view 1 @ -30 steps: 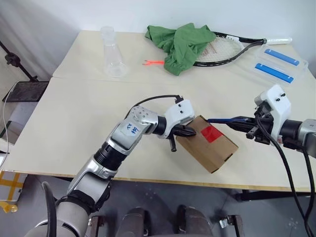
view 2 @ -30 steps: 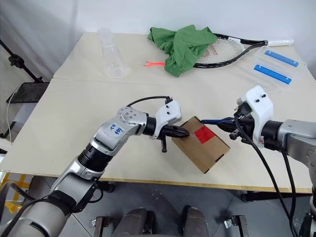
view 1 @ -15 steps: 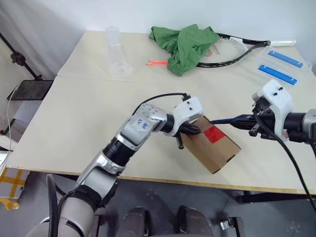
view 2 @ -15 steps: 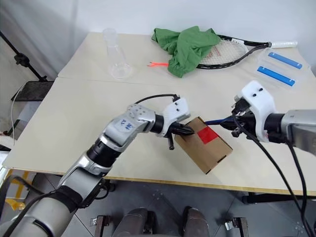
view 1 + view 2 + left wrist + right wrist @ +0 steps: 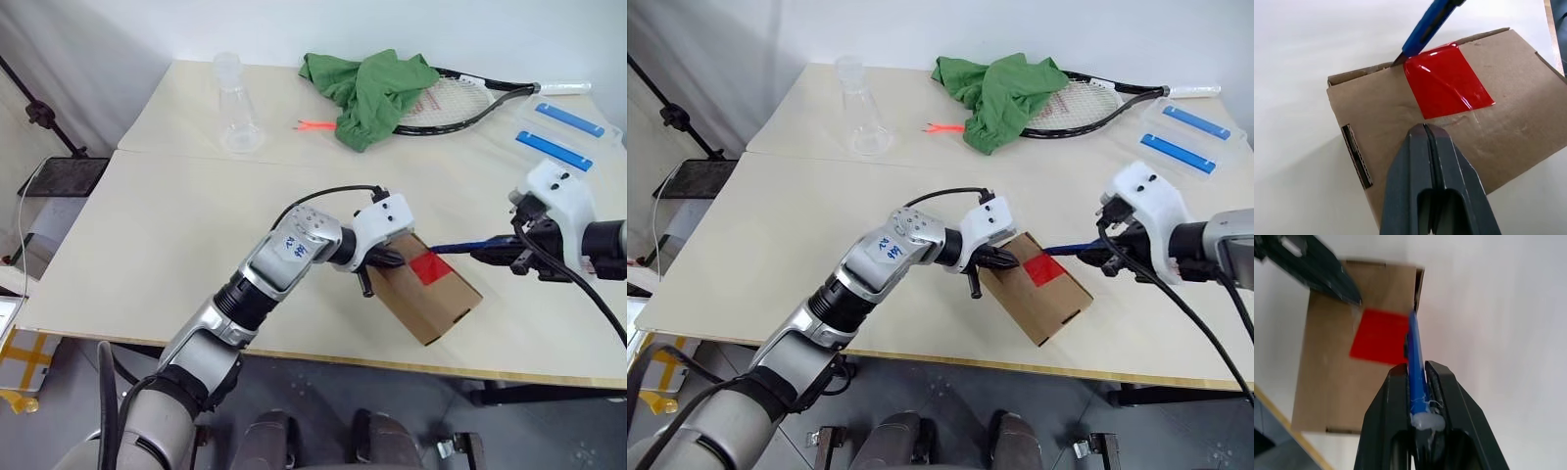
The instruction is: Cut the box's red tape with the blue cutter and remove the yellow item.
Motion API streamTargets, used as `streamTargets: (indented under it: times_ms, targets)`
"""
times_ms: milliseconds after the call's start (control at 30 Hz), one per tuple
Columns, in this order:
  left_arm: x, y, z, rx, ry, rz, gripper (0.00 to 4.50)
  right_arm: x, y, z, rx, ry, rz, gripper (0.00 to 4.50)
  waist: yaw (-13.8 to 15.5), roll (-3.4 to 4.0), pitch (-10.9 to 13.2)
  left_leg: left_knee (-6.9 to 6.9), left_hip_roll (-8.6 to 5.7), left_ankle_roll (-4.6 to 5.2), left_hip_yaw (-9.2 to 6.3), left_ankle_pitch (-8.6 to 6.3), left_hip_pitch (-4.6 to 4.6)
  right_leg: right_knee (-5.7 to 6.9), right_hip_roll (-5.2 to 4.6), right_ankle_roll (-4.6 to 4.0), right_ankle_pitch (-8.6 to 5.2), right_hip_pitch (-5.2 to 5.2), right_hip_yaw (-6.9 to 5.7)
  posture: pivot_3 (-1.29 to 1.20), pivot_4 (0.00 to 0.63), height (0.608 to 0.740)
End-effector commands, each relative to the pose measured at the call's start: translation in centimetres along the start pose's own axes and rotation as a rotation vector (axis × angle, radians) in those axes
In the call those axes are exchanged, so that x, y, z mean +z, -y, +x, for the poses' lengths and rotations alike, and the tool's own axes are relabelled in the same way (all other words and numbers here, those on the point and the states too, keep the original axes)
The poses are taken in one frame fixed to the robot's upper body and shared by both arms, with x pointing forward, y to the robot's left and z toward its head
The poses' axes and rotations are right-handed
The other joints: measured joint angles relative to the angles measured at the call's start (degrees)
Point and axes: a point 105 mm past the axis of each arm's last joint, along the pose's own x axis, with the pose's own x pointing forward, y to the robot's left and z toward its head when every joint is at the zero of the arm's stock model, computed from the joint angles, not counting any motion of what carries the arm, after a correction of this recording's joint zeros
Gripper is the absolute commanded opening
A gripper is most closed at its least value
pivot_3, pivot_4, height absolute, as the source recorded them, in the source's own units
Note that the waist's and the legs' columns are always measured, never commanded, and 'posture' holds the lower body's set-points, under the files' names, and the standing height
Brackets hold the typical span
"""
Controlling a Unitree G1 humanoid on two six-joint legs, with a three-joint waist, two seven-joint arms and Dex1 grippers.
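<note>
The brown box point(image 5: 438, 302) lies near the table's front edge with the red tape point(image 5: 428, 267) on its top face. My left gripper point(image 5: 388, 260) is shut, its fingertips point(image 5: 1424, 131) pressing on the box top just beside the tape point(image 5: 1447, 84). My right gripper point(image 5: 509, 253) is shut on the blue cutter point(image 5: 460, 247). The cutter point(image 5: 1427, 27) points toward my left arm, its tip at the tape's far edge where the flap seam runs. In the right wrist view the cutter point(image 5: 1415, 347) runs along the tape's point(image 5: 1378, 336) side. The yellow item is in sight at the bottom left of both eye views.
At the back of the table lie a green cloth point(image 5: 377, 83), a racket point(image 5: 460, 98), a clear flask point(image 5: 238, 122), an orange-red forked object point(image 5: 315, 124) and a clear case with blue bars point(image 5: 558, 132). The table's front edge point(image 5: 392, 360) runs close below the box.
The whole picture has shifted with the camera. My right gripper has tilted the cutter a little; its tip stays at the tape's far edge. The left gripper stays pressed on the box.
</note>
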Motion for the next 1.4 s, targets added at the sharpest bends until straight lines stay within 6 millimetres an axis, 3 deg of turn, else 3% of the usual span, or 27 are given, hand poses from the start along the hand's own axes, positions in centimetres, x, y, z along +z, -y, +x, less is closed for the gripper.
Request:
streamTargets:
  times_ms: [33, 333, 933, 1233, 1400]
  targets:
    - [-2.4, 0.1, 0.6, 0.009, -0.088, -0.049, 0.0, -0.5, -0.3, -0.4, 0.013, -0.028, -0.003, 0.17, 0.0, 0.0, 0.0, 0.0, 0.0, 0.0, 0.0, 0.0, 0.0, 0.0, 0.0, 0.0, 0.0, 0.0, 0.01, 0.0, 0.15, 0.74]
    - [-2.4, 0.2, 0.8, 0.009, -0.086, -0.055, 0.0, -1.0, -0.2, 1.1, 0.027, -0.031, 0.013, 0.17, -0.2, -0.05, 0.0, 0.16, 0.03, 0.0, -0.01, 0.0, 0.01, 0.09, 0.0, 0.0, 0.0, 0.03, 0.02, 0.0, 0.15, 0.74]
    - [-2.7, -0.2, 0.5, 0.037, -0.086, -0.076, 0.0, -2.1, -0.7, -1.3, 0.066, -0.135, -0.003, 0.17, -0.2, -0.05, 0.0, 0.41, 0.1, 0.01, -0.06, -0.01, -0.03, 0.23, -0.01, 0.0, 0.0, 0.03, 0.07, 0.0, 0.15, 0.74]
    - [-2.8, -0.2, 0.7, 0.042, -0.09, -0.077, 0.0, -1.4, -0.8, 1.3, 0.098, -0.103, -0.01, 0.17, -0.7, -0.08, -0.1, 0.54, 0.15, 0.0, -0.04, -0.02, 0.0, 0.35, -0.01, -0.01, 0.0, 0.05, 0.13, 0.0, 0.15, 0.74]
    - [-2.8, -0.5, 0.6, 0.058, -0.089, -0.081, 0.0, -1.5, -1.3, 0.3, 0.123, -0.141, -0.021, 0.17, -0.8, -0.08, -0.1, 0.58, 0.17, 0.0, -0.05, -0.02, 0.0, 0.4, -0.01, -0.02, 0.0, 0.05, 0.15, 0.0, 0.15, 0.74]
